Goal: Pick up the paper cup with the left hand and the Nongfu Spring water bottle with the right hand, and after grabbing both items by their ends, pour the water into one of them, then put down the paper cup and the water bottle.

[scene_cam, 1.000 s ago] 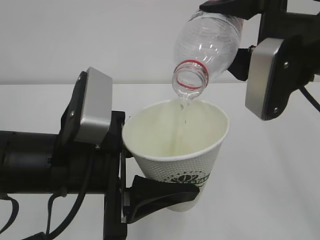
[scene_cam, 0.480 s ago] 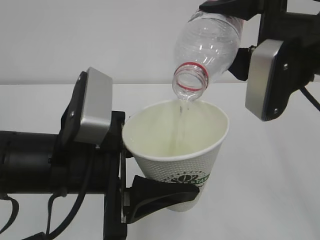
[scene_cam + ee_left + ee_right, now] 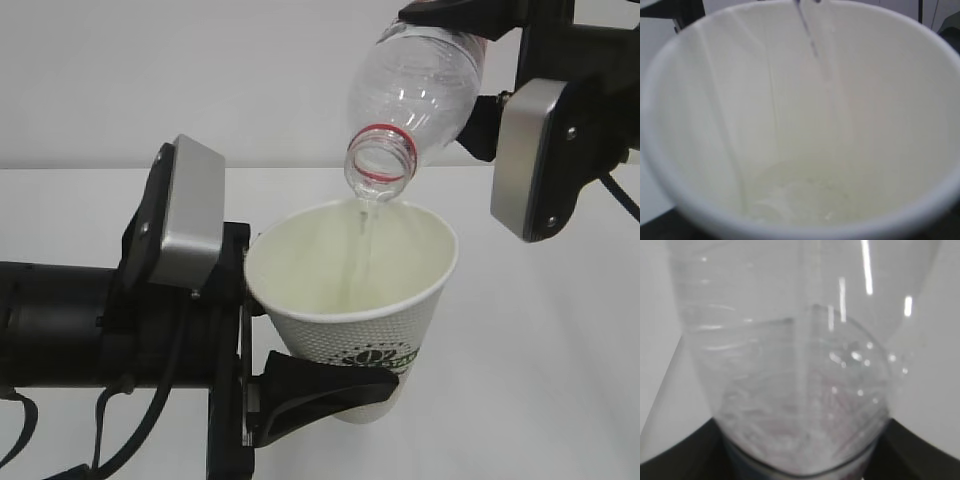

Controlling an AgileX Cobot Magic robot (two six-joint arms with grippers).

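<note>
White tabletop and bare wall behind, my left hand [image 3: 330, 392] clamps the dotted white paper cup [image 3: 352, 300] low, while my right hand [image 3: 470, 20] grips the clear ribbed bottle [image 3: 415, 85] tilted neck-down directly above the rim, water [image 3: 362, 225] streaming in.

Bottle [image 3: 415, 85] tilted above cup [image 3: 352, 305] (upper right); water [image 3: 358, 245] falling in.

The left hand [image 3: 300, 385] reaches in level from the left, fingers clamped round the paper cup [image 3: 352, 300]. Above and right of the cup, the right hand [image 3: 480, 30] grips the tilted Nongfu Spring water bottle [image 3: 412, 95].
</note>
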